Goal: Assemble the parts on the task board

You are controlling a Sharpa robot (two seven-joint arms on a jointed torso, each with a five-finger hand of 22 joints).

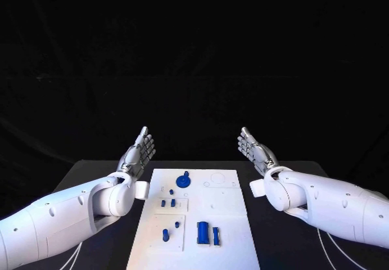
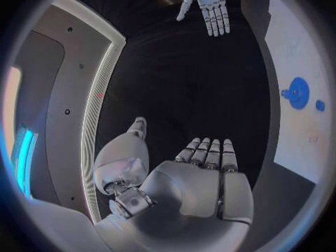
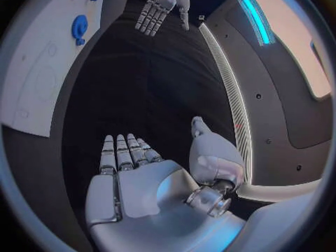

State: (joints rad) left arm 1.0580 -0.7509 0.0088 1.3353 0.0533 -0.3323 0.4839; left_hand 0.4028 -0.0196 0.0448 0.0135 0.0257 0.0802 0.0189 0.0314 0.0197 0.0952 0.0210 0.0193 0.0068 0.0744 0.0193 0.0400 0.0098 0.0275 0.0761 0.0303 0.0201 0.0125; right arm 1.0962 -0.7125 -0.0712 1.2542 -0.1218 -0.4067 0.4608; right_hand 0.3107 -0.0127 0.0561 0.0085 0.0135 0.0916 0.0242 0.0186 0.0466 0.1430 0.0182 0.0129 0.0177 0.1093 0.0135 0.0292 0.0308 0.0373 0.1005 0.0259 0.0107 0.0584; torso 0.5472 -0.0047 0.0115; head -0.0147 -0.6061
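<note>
The white task board (image 1: 227, 211) lies in the middle of the black table. On it sit a round blue part (image 1: 185, 181) near the far end, small blue pieces (image 1: 168, 202) in the middle, and two blue blocks (image 1: 207, 233) near the front. My left hand (image 1: 138, 152) is raised flat beside the board's far left corner, fingers straight, holding nothing. My right hand (image 1: 254, 149) mirrors it at the far right, also empty. The left wrist view shows my left hand (image 2: 203, 176), the right hand (image 2: 208, 4) and the round blue part (image 2: 298, 92). The right wrist view shows my right hand (image 3: 133, 173).
The black table (image 1: 284, 247) extends on both sides of the board, under my forearms. The board (image 3: 42, 67) and the round blue part (image 3: 80, 27) appear at the rim of the right wrist view, with my left hand (image 3: 162, 4) opposite.
</note>
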